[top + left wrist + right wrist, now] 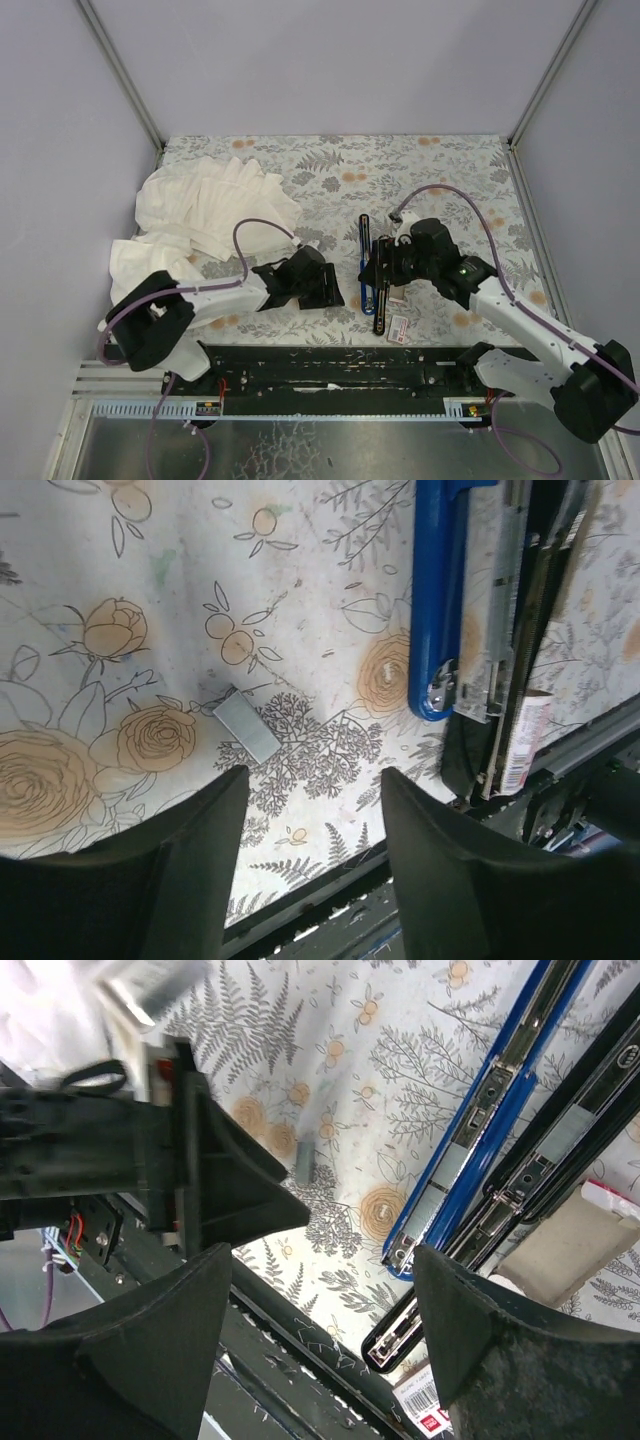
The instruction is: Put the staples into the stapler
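Just below the middle of the top view, short of the arm bases, the box (398, 328) is lying label up on the table (450, 170), just right of the black stapler's near end. The left gripper (315, 785) is hovering low over the table, just left of the staplers. Its fingers are parted and it is grasping nothing. Just beyond its fingertips, left of centre in the left wrist view, the strip (247, 725) is lying flat on the table, touching neither finger.

The right gripper (322, 1260) is released, with its fingers spread wide. The near ends of the staplers are showing between them, and neither finger is visibly touching them. Two staplers are lying opened out right of centre in the top view, running from bottom to top. The blue one is lying on the left and the black one on the right, each with its own metal channel. A beige block (570, 1250) is lying just right of the black stapler; I cannot tell what it is.

Farthest off, at the upper left, the cloth (210, 210) is lying crumpled, well apart from the staplers.
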{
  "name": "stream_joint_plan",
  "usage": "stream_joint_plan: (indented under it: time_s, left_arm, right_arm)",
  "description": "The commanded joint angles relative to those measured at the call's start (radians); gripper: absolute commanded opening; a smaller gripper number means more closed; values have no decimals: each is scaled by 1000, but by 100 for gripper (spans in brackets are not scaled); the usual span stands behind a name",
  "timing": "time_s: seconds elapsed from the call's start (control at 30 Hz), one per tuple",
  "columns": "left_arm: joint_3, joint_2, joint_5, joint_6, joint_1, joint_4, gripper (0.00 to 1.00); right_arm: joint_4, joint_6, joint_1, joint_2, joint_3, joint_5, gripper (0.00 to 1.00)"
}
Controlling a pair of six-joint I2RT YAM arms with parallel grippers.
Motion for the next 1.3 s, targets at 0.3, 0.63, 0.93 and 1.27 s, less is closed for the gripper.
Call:
stream_joint_plan:
  time_s: [0.3,0.63,0.93,1.27]
  left_arm:
    - [164,-288,152,387,560,-199,88]
    - [221,-309,120,515,825,-199,90]
    - [199,-363,96,523,833,-204,90]
    - [192,-367,114,518,834,-204,91]
  right_arm:
    - [-136,41,269,354,203,385,70]
    - [-137,62,388,632,389,426,57]
    - [-167,70,454,796,487,505,50]
    - [-158,67,468,867,509,528,37]
